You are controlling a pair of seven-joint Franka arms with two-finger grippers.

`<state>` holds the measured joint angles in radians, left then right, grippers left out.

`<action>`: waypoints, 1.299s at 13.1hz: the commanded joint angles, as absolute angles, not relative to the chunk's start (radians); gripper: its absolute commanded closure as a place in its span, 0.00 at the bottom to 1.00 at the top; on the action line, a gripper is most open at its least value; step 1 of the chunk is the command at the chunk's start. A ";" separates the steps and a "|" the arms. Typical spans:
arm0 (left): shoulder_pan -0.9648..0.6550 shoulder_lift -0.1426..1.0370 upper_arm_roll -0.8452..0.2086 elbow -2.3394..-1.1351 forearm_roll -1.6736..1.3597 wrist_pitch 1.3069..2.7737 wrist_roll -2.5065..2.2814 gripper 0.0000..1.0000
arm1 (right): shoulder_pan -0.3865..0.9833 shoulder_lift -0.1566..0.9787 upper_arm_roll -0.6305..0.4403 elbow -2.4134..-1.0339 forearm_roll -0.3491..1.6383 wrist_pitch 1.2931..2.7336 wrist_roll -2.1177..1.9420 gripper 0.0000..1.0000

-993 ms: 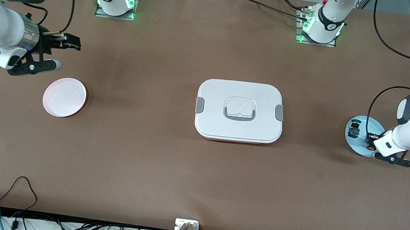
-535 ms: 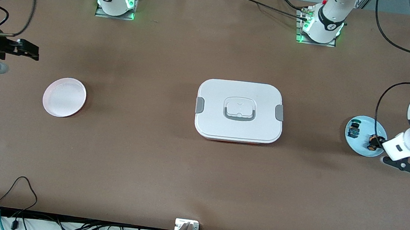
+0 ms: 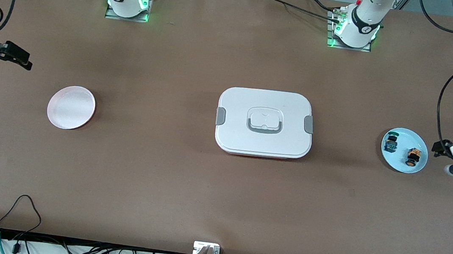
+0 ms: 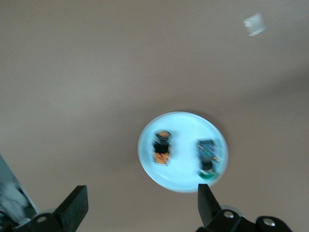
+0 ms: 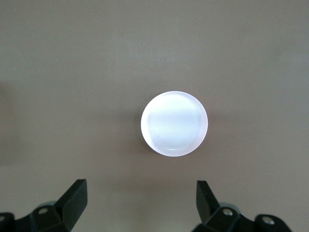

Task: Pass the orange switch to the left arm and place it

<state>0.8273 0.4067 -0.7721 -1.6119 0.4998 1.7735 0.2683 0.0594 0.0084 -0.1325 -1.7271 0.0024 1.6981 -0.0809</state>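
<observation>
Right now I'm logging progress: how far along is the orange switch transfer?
The transfer is done: the orange switch lies on the blue plate and the pink plate is bare. Nothing in hand; left gripper and right gripper are open. Pickup, handover and placement are complete.

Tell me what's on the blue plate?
Two small switches sit apart on the blue plate: the orange switch and a blue switch. Whatever lies under them is hidden.
</observation>
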 commanded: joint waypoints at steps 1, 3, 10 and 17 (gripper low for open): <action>0.838 0.410 -0.787 -1.493 0.413 1.613 0.310 0.00 | 0.066 -0.046 -0.127 -1.773 0.011 1.680 -0.060 0.00; 0.841 0.397 -0.798 -1.470 0.364 1.563 0.314 0.00 | 0.061 -0.035 -0.127 -1.726 0.011 1.622 -0.023 0.00; 0.352 0.119 -0.218 -1.580 0.034 1.502 0.301 0.00 | 0.081 -0.029 -0.114 -1.695 -0.057 1.635 -0.035 0.00; 0.019 -0.096 0.064 -1.834 0.020 1.545 0.115 0.00 | 0.103 -0.020 -0.113 -1.664 -0.054 1.632 -0.035 0.00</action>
